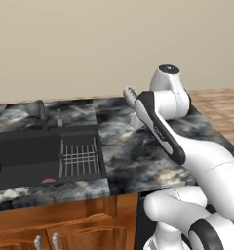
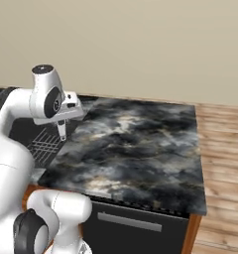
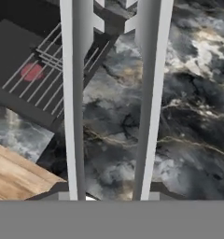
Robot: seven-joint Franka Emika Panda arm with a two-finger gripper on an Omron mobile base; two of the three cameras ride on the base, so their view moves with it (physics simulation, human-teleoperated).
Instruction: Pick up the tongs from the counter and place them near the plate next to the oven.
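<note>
- Evidently the gripper (image 3: 109,198) is clamped on the tongs (image 3: 76,93), whose two silver arms run lengthwise up the hand view.
- They hang lifted above the counter (image 2: 136,144), beside the sink's (image 1: 21,156) edge.
- Pickup looks done; carrying toward the plate beside the oven comes next.

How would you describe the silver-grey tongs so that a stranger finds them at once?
Start at the dark marbled stone counter, right of the black sink. Above it hangs the white arm's tool, shut on the slim silver-grey metal tongs. Their two long narrow arms set them apart from the thin wire rack in the sink.
</note>
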